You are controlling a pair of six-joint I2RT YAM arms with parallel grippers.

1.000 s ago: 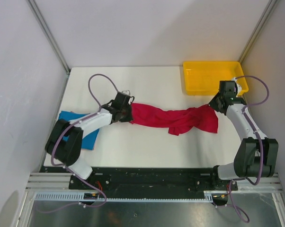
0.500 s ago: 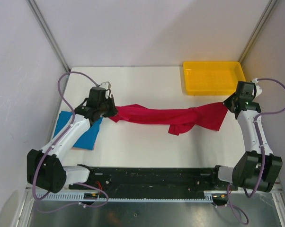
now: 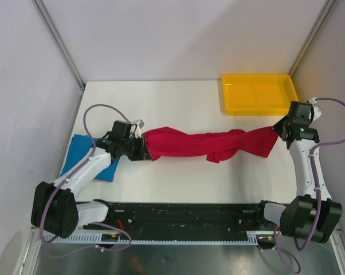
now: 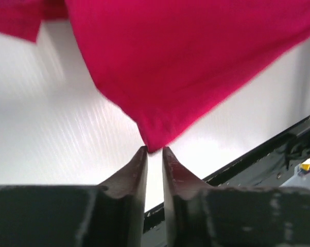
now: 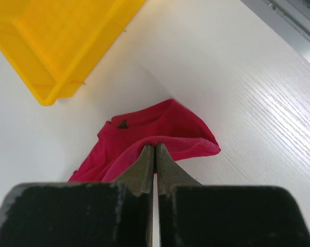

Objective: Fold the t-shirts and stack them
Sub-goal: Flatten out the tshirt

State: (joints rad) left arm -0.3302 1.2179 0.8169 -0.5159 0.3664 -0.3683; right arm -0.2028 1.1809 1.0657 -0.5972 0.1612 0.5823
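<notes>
Parting slightly, the left gripper (image 4: 153, 150) shows a narrow gap, with a corner of the crimson red cloth t-shirt (image 3: 201, 144) right at its tips, seemingly slipping free. Half a second ago that shirt was stretched thin across the white worktop (image 3: 178, 103); now it hangs slacker and thicker. The right gripper (image 3: 284, 129) is clamped tight on the other end. Folding probably needs a fresh grasp.

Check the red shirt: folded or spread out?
Neither: the red shirt is bunched into a twisted band across the table, one end pinched in the right gripper.
</notes>
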